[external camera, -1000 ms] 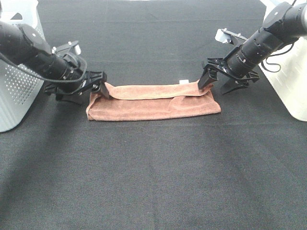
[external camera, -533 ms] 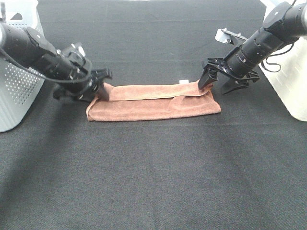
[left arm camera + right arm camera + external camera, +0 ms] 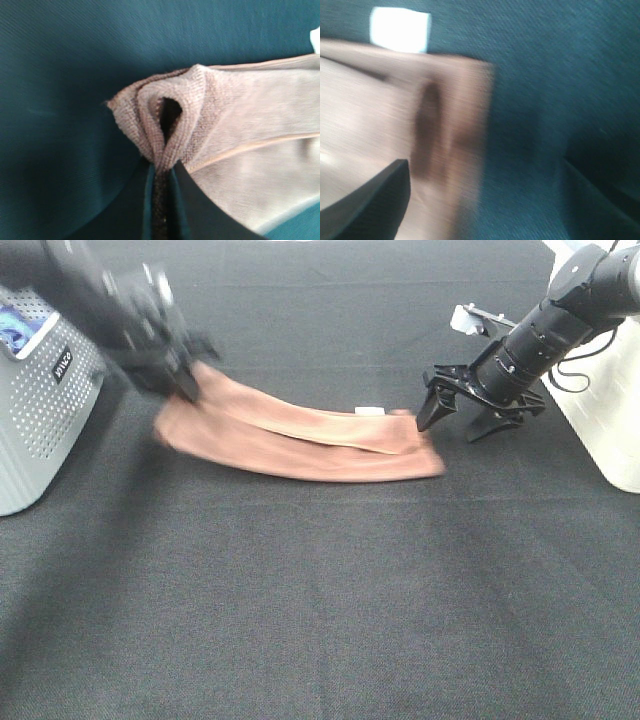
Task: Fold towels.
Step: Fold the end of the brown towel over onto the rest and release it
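The reddish-brown towel [image 3: 300, 435] lies folded into a long strip on the black table, with a small white tag [image 3: 370, 411] on its far edge. My left gripper [image 3: 183, 383] is shut on the towel's left end and holds it raised off the table. In the left wrist view the left gripper [image 3: 161, 172] pinches a bunched fold of towel [image 3: 240, 115]. My right gripper [image 3: 450, 428] is open, low over the table just beyond the towel's right end. The blurred right wrist view shows the towel's end [image 3: 395, 115], the tag [image 3: 400, 29] and one finger [image 3: 375, 200] over it.
A grey perforated basket [image 3: 40, 410] stands at the left edge, close behind my left arm. A white container [image 3: 610, 410] stands at the right edge beside my right arm. The black cloth [image 3: 320, 590] covers the table's front.
My left gripper has risen and moved back-left with the towel's left end, dragging the strip leftward. The right gripper has stayed in place, and the towel's right end has slid away from it.
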Robot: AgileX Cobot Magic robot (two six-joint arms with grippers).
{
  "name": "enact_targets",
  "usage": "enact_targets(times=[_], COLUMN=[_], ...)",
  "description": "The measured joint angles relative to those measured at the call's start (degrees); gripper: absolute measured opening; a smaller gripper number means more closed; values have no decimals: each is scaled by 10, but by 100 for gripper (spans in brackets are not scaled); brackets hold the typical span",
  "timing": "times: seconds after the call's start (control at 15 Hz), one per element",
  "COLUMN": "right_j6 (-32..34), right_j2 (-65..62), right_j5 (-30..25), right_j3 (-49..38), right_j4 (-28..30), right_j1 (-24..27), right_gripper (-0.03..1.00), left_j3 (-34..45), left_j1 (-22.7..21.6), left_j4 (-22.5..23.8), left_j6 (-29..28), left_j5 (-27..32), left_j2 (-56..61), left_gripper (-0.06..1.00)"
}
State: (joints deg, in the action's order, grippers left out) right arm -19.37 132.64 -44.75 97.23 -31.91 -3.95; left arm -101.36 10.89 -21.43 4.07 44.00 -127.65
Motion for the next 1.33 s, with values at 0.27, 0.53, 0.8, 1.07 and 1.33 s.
enact_targets(times=[0.27, 0.53, 0.8, 1.07, 1.33], right_j6=[3, 3, 7, 11, 11], right_j2=[0, 0, 0, 0, 0], right_j5=[-9, -13, -25, -25, -25], right_j3=[0, 0, 0, 0, 0], right_j4=[3, 3, 3, 3, 3], right_j1=[0, 0, 0, 0, 0], right_gripper=[74, 74, 74, 74, 74], left_j3=[-87, -131, -142, -188, -215], left_j1=[0, 26, 87, 132, 155], left_j4=[102, 33, -16, -26, -68], left_j6=[-68, -75, -75, -108, -142], left_j5=[120, 174, 122, 61, 44], left_j2=[15, 15, -20, -109, -145], left_gripper=[5, 5, 5, 5, 25])
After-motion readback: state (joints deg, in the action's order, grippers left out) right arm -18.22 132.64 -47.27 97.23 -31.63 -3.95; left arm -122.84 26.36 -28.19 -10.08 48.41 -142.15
